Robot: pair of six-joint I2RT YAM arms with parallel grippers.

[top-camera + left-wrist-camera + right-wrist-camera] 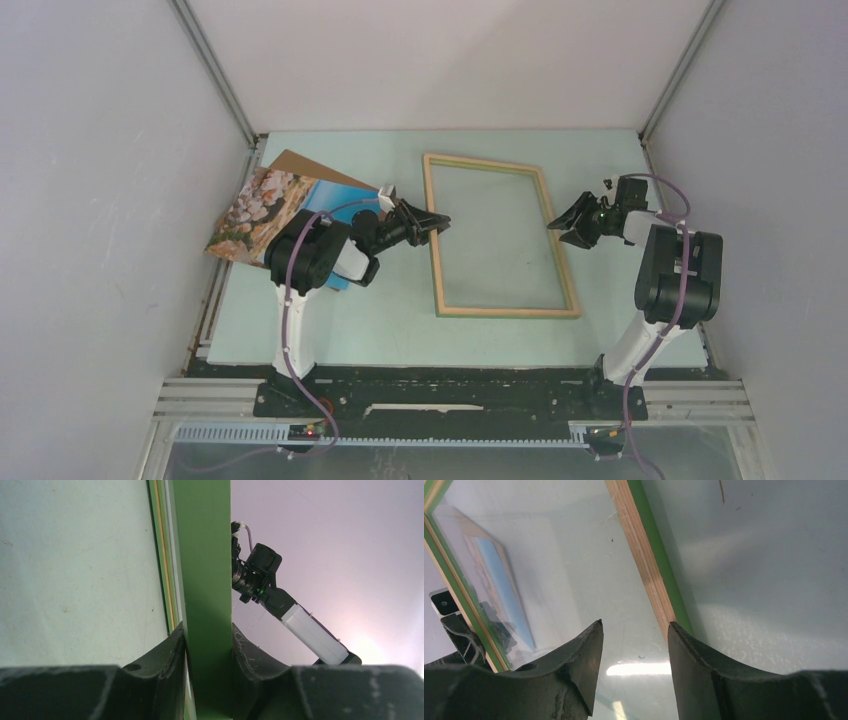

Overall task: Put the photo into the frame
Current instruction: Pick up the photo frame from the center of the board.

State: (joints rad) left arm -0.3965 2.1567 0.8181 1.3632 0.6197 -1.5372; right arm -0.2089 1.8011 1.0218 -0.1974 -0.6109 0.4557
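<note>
Bright even light, soft shadows; glare on frame [634, 669] pane; wrist foregrounds blurred.

The pale-wood frame [505, 312] lies at centre, the blue-and-rocky photo [268, 208] well apart at left.

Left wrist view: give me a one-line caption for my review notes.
Left claw clamped on the green edge of the frame, right arm beyond.

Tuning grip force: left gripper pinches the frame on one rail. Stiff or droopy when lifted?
Probably stiff: the frame has straight wood rails. Held by the left gripper on one long rail, it will likely tilt toward the free side, where the right gripper stands open. The clear pane looks breakable, so set down gently.
</note>
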